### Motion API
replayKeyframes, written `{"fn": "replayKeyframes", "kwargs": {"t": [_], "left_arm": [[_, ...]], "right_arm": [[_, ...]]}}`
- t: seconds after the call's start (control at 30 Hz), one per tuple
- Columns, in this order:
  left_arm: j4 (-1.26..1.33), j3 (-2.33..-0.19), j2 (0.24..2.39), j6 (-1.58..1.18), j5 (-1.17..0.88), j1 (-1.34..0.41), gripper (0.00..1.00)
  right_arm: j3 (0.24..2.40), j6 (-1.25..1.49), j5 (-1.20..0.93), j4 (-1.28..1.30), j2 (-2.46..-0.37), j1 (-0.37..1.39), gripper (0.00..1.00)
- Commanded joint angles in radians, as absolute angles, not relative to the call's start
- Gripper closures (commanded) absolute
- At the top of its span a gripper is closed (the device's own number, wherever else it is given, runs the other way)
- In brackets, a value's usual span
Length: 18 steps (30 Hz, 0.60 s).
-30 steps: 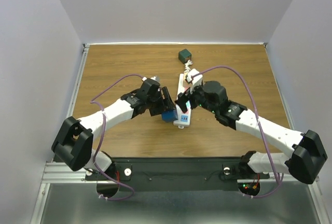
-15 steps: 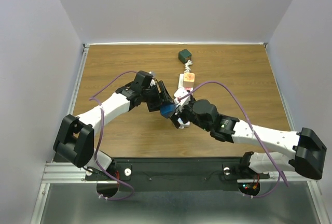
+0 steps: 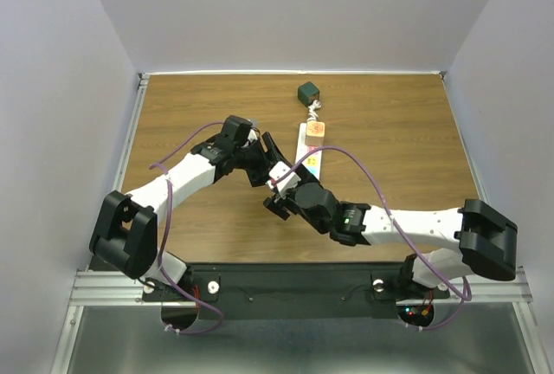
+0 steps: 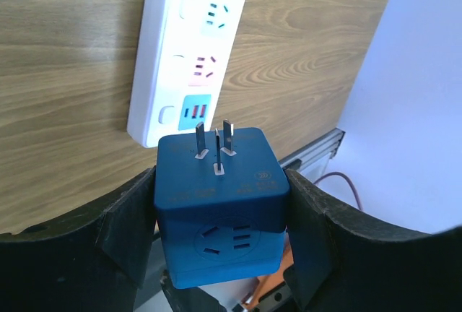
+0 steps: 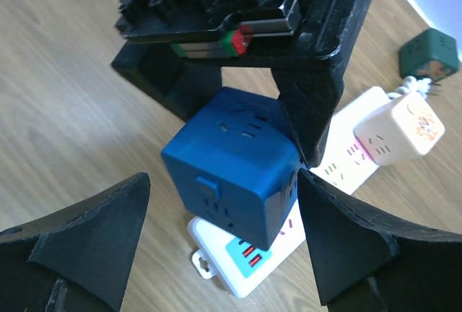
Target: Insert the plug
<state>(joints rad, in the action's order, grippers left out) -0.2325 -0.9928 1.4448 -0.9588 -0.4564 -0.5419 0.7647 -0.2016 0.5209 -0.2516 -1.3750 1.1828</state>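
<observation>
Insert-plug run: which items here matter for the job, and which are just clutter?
Job:
- blue cube plug, clamped in the left gripper
- white power strip
- right gripper, open, close to the plug

Lying about:
- cream cube on the strip's far end
- dark green cube beyond it

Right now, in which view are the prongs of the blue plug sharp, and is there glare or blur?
Left wrist view: blue plug and prongs sharp, a pale sheen on the table beside the power strip. Right wrist view: plug sharp, far green cube slightly soft. Top view: even light.
</observation>
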Motion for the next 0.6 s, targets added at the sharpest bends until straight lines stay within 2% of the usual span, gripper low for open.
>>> {"fn": "replayKeyframes", "kwargs": {"t": [0.0, 0.57], "left_arm": [[-0.184, -1.006, 1.411, -1.017, -0.520, -0.540, 1.00], [-0.103, -0.922, 1.332, -1.137, -0.577, -0.540, 1.00]], "right_arm": [[0.821, -0.219, 0.633, -0.337, -1.400, 1.201, 0.13], [0.821, -0.229, 0.805, -0.360, -1.503, 1.221, 0.17]]}}
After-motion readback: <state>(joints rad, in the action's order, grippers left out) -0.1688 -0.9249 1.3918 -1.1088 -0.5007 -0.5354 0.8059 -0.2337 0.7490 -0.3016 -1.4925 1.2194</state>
